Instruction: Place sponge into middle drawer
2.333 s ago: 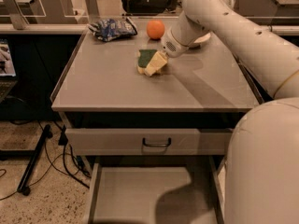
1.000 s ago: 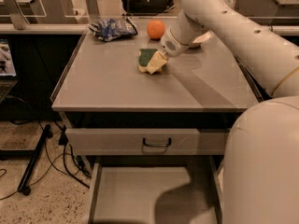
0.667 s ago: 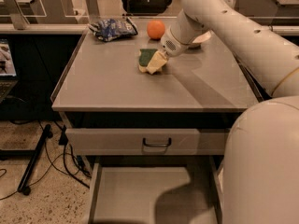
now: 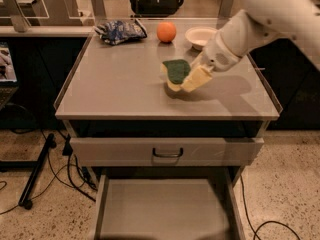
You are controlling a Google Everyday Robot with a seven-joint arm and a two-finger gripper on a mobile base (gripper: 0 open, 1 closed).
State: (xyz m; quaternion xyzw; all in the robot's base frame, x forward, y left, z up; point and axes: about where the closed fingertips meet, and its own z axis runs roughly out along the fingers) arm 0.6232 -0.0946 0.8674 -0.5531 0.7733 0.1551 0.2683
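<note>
Fingers: the one pale finger (image 4: 198, 77) in view is pressing against the right edge of the sponge (image 4: 176, 71), the pair drawn in narrowly on it.
Gripper: the gripper (image 4: 189, 79) is hovering over the middle of the cabinet top (image 4: 120, 91), pinching the sponge.
Sponge: it is hanging tilted just above the top, green face turned up and towards the camera, casting a shadow underneath.
Arm: the white arm (image 4: 260, 19) is reaching in from the upper right.
Back of the top: an orange (image 4: 166, 32), a white bowl (image 4: 200, 35) and a blue bag (image 4: 119, 31) are sitting well behind the sponge.
Upper drawer front (image 4: 120, 151): it is sitting closed, black handle at its centre.
Middle drawer (image 4: 162, 209): it is standing pulled out below, far beneath the sponge.
</note>
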